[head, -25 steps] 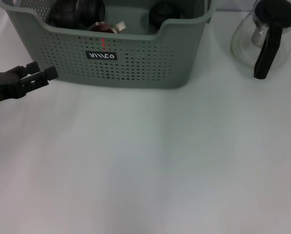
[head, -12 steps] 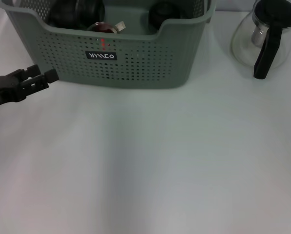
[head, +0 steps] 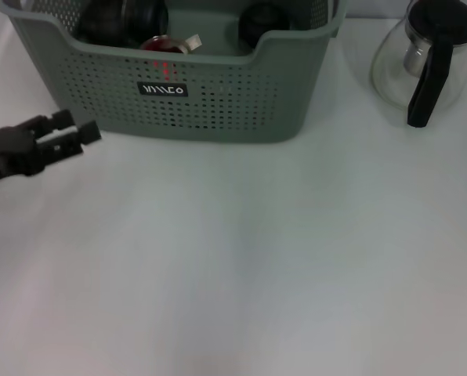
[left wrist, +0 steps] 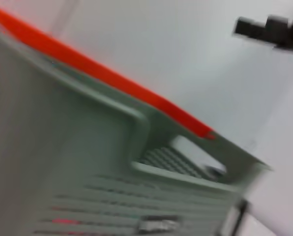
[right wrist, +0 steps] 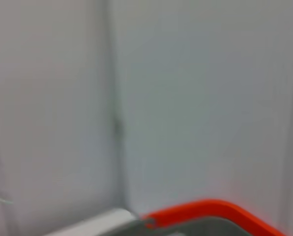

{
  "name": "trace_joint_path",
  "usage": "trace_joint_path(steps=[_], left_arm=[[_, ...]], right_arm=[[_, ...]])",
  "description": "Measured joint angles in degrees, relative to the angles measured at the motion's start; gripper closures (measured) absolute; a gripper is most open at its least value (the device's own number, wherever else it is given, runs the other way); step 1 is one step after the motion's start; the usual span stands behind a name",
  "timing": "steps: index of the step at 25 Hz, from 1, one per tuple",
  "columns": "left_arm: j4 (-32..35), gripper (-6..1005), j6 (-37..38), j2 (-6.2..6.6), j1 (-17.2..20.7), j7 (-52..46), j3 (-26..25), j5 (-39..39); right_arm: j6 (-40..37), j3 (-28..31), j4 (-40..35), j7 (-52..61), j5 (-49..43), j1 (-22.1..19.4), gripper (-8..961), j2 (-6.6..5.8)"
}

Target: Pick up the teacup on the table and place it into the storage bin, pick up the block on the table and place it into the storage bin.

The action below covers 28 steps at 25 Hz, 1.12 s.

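Left claw (head: 77,129) shifted; orange rim (left wrist: 112,78) wrist-only.

Inventory of legible markings for you, operator: one item only. On the front wall of the storage bin (head: 218,94) you will find a small black label (head: 163,89) bearing white stylised lettering; the characters are too small and too stylised to read with certainty, so no brand name is entered here. The label sits up and to the right of the left gripper (head: 77,129), a little apart from its tips. In the left wrist view the same label (left wrist: 158,224) shows on the bin wall as a blurred patch, unreadable. No other text, number or sign can be read on anything else in view.
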Motion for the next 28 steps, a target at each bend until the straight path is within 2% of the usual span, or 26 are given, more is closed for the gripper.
trace_joint_path(steps=[2, 4, 5, 7, 10, 13, 16, 21, 28], left_arm=[[0.04, 141, 1.59, 0.1, 0.2, 1.24, 0.47, 0.28], [1.38, 141, 9.64, 0.57, 1.95, 8.72, 2.5, 0.87], [1.88, 141, 11.06, 0.58, 2.32, 9.97, 2.71, 0.95], [3.6, 141, 15.11, 0.51, 3.21, 13.84, 3.19, 1.37], [4.67, 141, 17.88, 0.63, 3.82, 17.67, 4.96, 2.07], [5.24, 141, 17.57, 0.66, 3.22, 18.66, 9.08, 2.24], [4.77, 141, 15.78, 0.25, 1.28, 18.77, 14.04, 2.24], [3.21, 141, 11.36, -0.51, -1.02, 18.83, 18.16, 2.24], [2.66, 140, 10.76, -0.38, -1.47, 18.89, 18.7, 2.24]], right_arm=[[-4.81, -2.61, -1.3, -12.85, 13.66, -7.52, 195, -0.23], [-11.26, -3.55, -0.6, -24.13, 23.42, -13.78, 127, -0.42], [-14.89, -3.47, 0.02, -28.78, 27.2, -16.92, 92, -0.44], [-20.86, -2.63, 1.27, -33.69, 30.26, -21.93, 24, -0.47], [-27.16, -1.5, 3.84, -38.38, 30.05, -28.87, 27, -0.46], [-29.91, -0.44, 6.24, -42.03, 29.16, -34.32, 29, -0.42], [-30.02, 0.04, 11.24, -45.0, 28.33, -35.75, 29, -0.41], [-29.99, 1.96, 22.59, -50.84, 26.91, -33.6, 28, -0.53], [-29.76, 3.54, 24.87, -51.72, 20.81, -32.66, 28, -0.71]])
